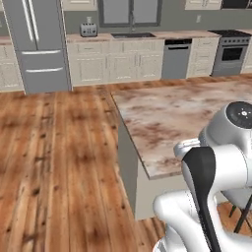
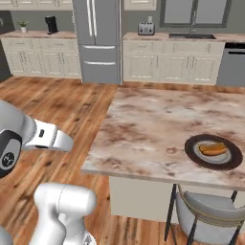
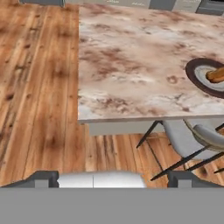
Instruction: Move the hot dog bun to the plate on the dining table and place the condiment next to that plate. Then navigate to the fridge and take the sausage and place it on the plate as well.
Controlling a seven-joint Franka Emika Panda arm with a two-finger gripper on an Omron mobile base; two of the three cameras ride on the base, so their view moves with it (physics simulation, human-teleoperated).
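Wooden planks run across the kitchen floor, and the dining table (image 2: 158, 129) with its beige, red-veined marble top takes up the middle and right of the right base view. Near its lower right edge sits the plate (image 2: 192, 154), dark-rimmed with a pale centre, and the hot dog bun (image 2: 213, 149) lies on it. The plate (image 3: 191, 74) and the end of the bun (image 3: 215, 75) also show at the right edge of the hand view. No condiment bottle can be made out beside the plate from these angles. The fridge (image 2: 98, 40) stands shut at the upper middle of the right base view, well apart from the table. At the bottom of the hand view the gripper (image 3: 113, 178) has its tips spread wide with nothing between them. My judgement is that the drive to the fridge comes next. The risk is that the raised arm clips the table corner or the grey chair (image 2: 210, 210) tucked under it as the base turns, or that the base stops too far from the fridge handles to pull the door.
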